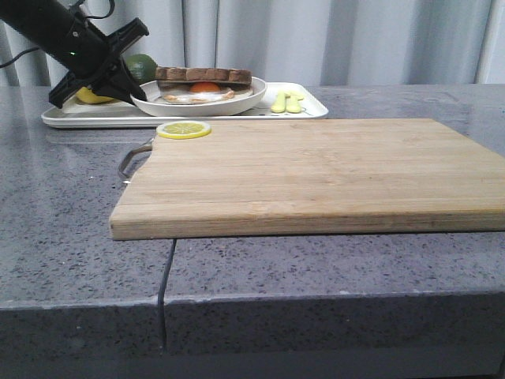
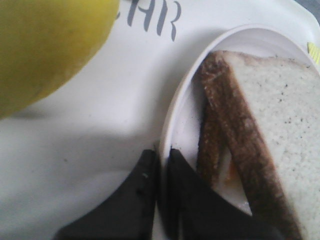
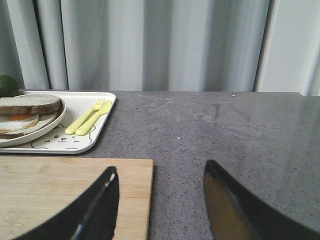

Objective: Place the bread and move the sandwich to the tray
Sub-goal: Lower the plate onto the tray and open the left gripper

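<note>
1. Grey speckled stone counter (image 1: 71, 229) runs under pale curtains (image 1: 316, 39); places below are given relative to the wooden cutting board (image 1: 316, 174) lying on it.
2. Beyond the board's far edge sits the tray (image 1: 95, 117), white and low-rimmed.
3. On the tray rests the plate (image 1: 197, 105) carrying the sandwich (image 1: 203, 82), bread over a fried egg with orange yolk.
4. Over the tray's end beyond the board's handle corner, the left gripper (image 2: 161, 165) has its fingers pinched narrowly on the plate's rim.
5. Near the board's opposite end, the right gripper (image 3: 160, 200) hovers with fingers partly open, holding nothing.
6. A lemon (image 2: 45, 50) lies on the tray, just beside the plate.
7. Yellow cutlery (image 3: 90, 117) lies on the tray's other end.
8. A lemon slice (image 1: 183, 129) sits on the board's far corner.
</note>
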